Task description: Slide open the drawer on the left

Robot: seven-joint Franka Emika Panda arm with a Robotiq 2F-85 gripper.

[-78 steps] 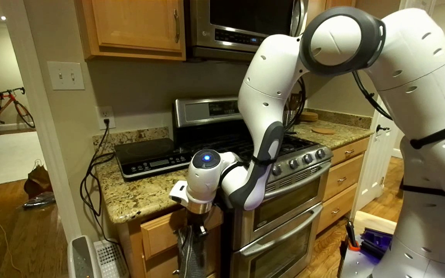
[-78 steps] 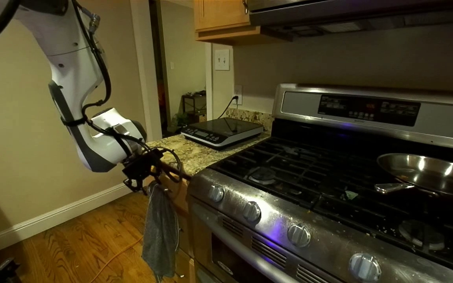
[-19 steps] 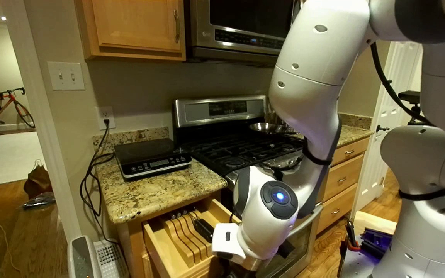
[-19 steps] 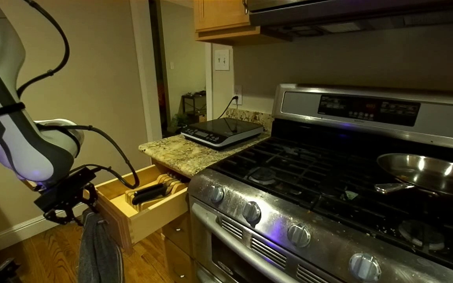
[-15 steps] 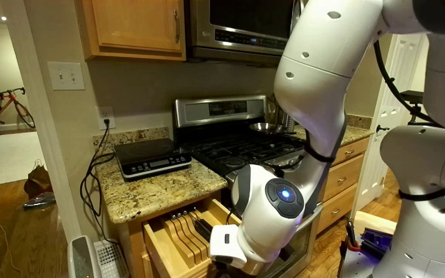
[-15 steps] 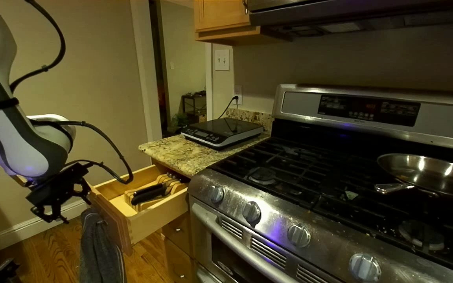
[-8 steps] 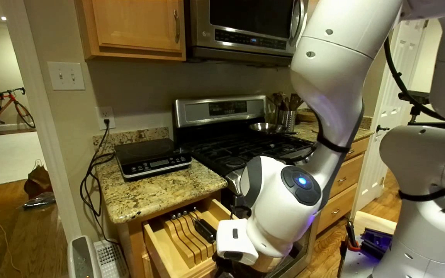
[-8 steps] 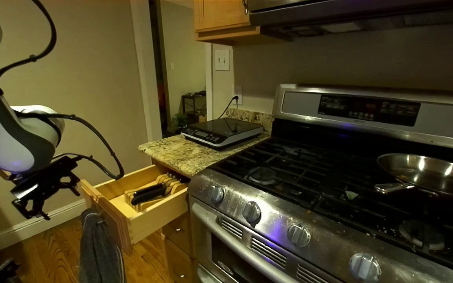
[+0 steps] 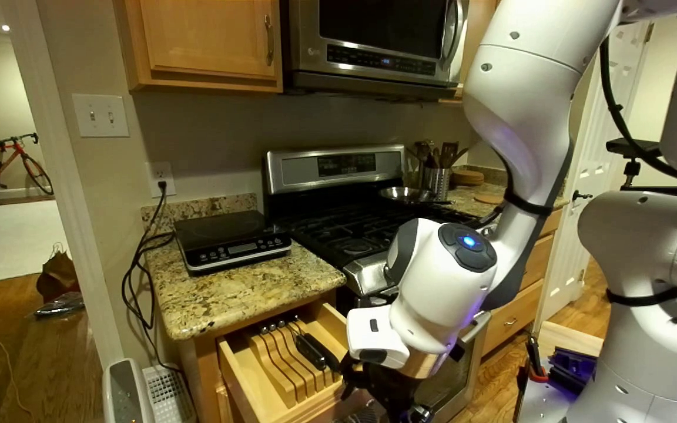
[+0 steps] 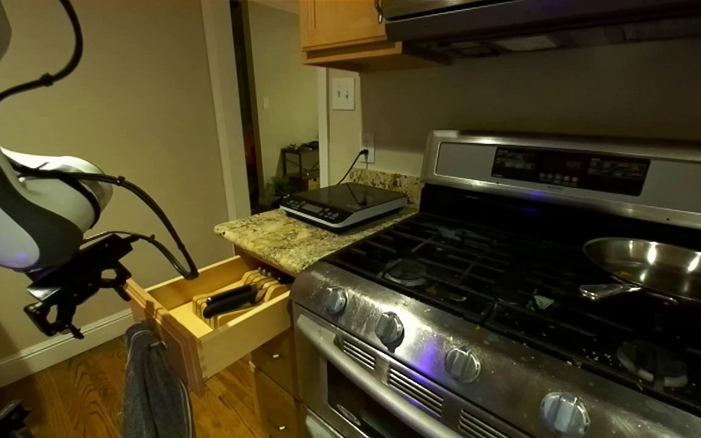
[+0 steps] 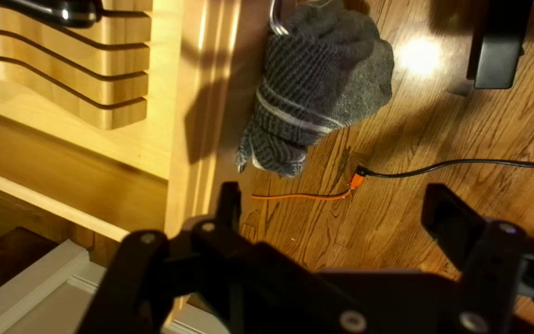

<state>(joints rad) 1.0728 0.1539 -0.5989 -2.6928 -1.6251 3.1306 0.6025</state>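
The shallow honey-oak drawer [image 10: 244, 337] stands open below the front edge of the speckled granite table [image 10: 271, 234]; the black two-fingered tool [image 11: 334, 202], spread wide, holds nothing; an inward swing could snag the grey woven towel [image 11: 313, 83] or reclose the drawer.

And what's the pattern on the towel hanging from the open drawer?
The towel is dark grey with pale stripes; it shows best in the wrist view.
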